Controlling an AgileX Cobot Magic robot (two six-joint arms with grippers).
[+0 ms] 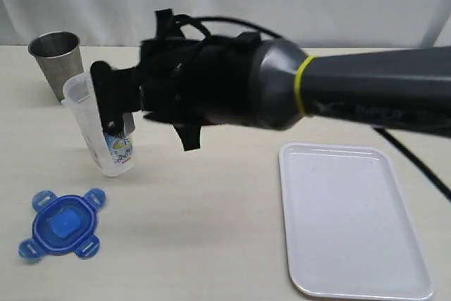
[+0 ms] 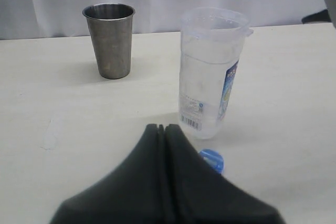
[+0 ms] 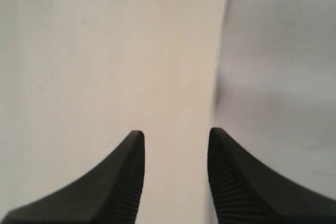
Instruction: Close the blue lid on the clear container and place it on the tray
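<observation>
Standing upright on the left part of the desk (image 1: 211,244), the clear container (image 1: 99,139) is open at the top, its printed label (image 1: 118,147) facing the front. A metal cup (image 1: 56,58) stands just behind it. The blue lid (image 1: 62,225) lies flat on the desk nearer the front edge, apart from the container. The tray (image 1: 352,220) lies well apart on the right. The right arm (image 1: 317,93) reaches across the middle, and in the exterior view its dark end overlaps the container's upper part; whether they touch cannot be told. The right tool (image 3: 176,135) has its jaws apart, with only desk surface seen between them. The left tool (image 2: 164,129) has its jaws pressed together, gripping nothing, with a corner of the lid showing beside it.
</observation>
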